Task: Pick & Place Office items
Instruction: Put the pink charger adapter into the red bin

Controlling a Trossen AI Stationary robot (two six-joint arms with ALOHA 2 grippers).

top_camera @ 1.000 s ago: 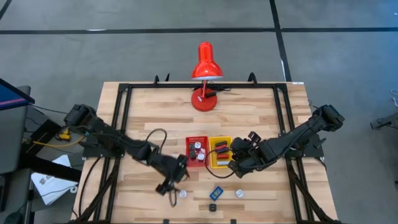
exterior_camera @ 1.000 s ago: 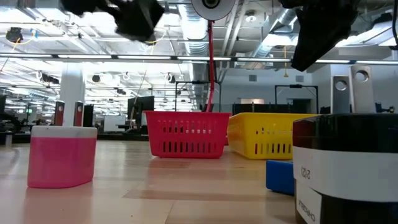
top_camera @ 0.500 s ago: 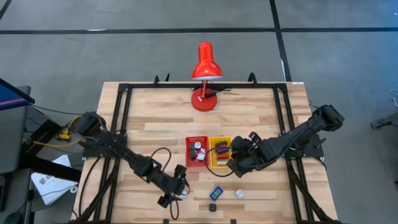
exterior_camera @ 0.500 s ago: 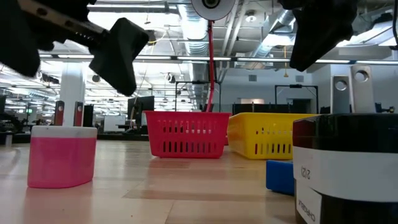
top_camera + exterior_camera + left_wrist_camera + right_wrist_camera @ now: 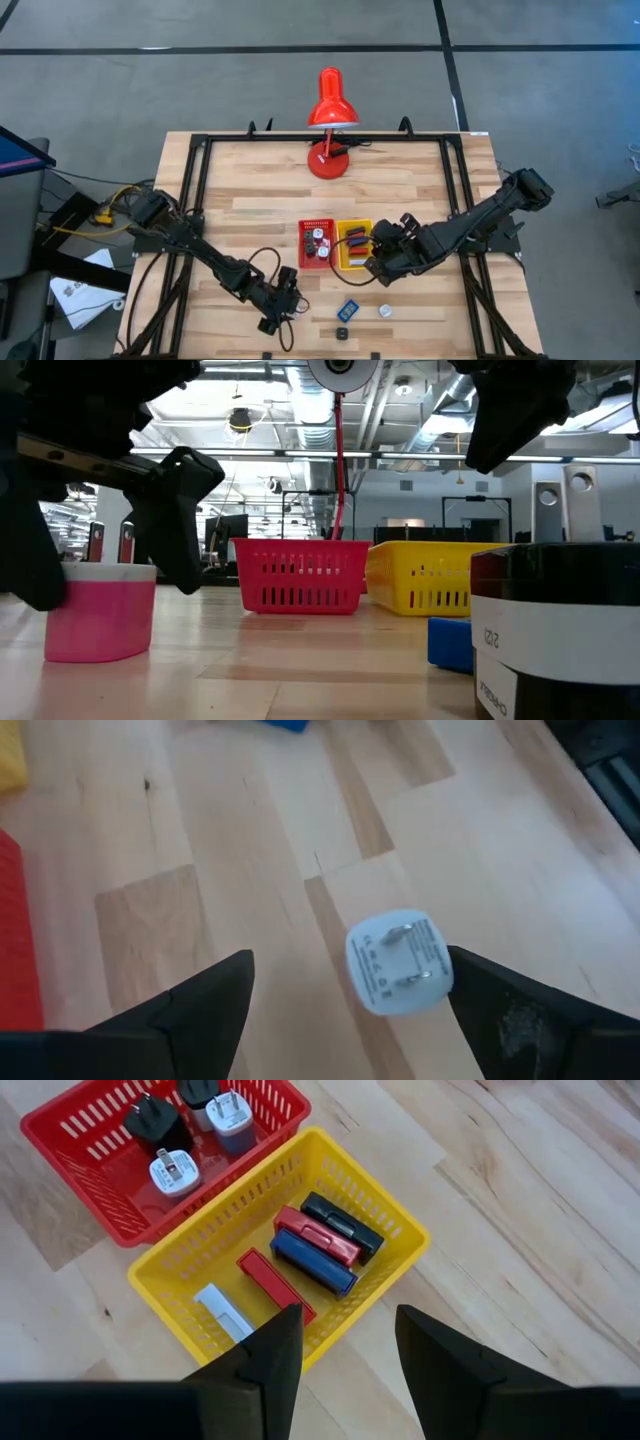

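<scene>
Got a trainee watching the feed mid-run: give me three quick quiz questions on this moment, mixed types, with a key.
1. True or false: the left gripper is closed on the white plug adapter.
2. Which basket holds the flat red, blue and black blocks? A) red basket B) yellow basket
3. Fill in: the right gripper hovers empty above the ___ basket.

Key: 1 false, its fingers are open on either side of the plug adapter; 2 B; 3 yellow.

At left the left gripper [image 5: 100, 550] straddles a pink-lit white plug [image 5: 98, 610] on the tabletop [image 5: 300, 670], with the red basket [image 5: 300, 575] and yellow basket [image 5: 425, 577] mid-frame.
</scene>
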